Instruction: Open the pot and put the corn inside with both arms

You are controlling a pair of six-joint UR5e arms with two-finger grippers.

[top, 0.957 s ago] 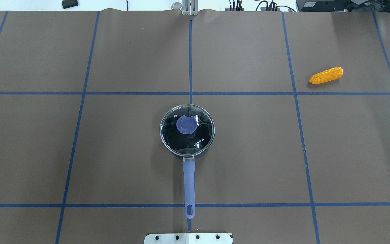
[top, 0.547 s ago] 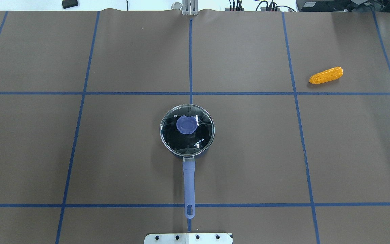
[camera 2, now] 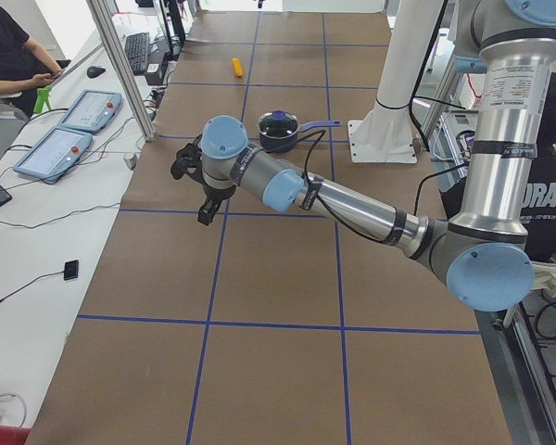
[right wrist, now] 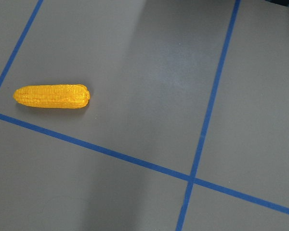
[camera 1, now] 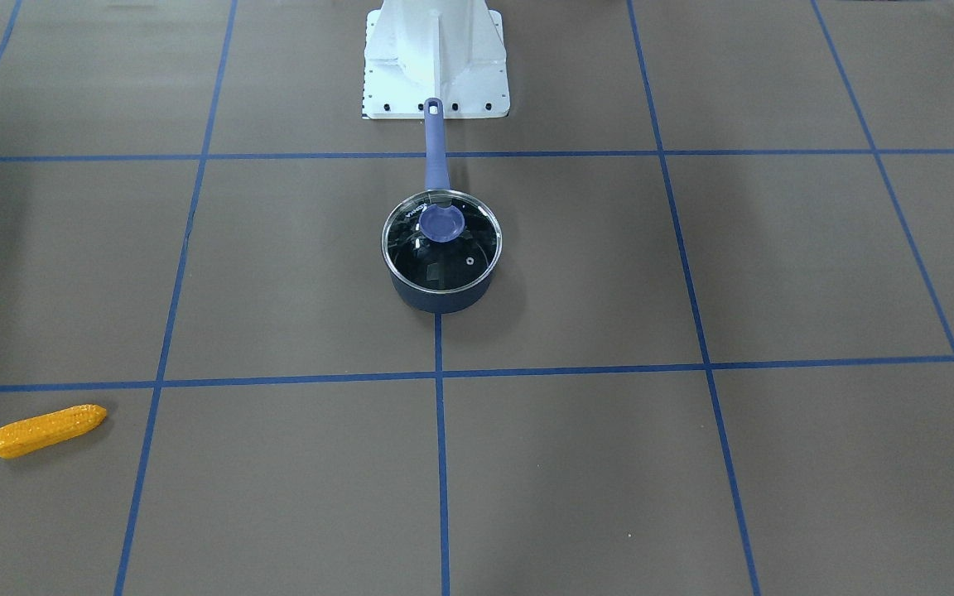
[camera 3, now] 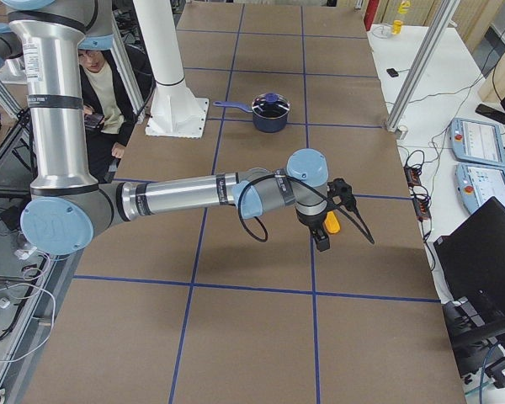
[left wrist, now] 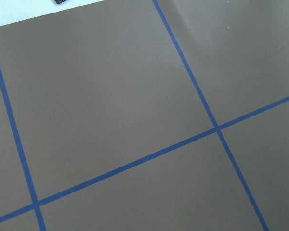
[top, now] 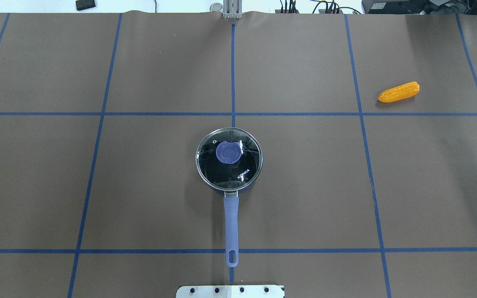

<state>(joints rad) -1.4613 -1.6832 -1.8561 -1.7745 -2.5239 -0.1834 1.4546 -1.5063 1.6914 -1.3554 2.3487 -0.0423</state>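
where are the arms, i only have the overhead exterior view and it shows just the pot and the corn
observer: The left arm reaches out toward the table's left end. The left end effector is over the table there, well away from the pot.
operator: and the right one
observer: The right end effector hangs close by the corn, which peeks out from behind it in the exterior right view.
operator: is it holding the corn
observer: No. The right wrist view shows the corn lying free on the table, with no fingers on it.
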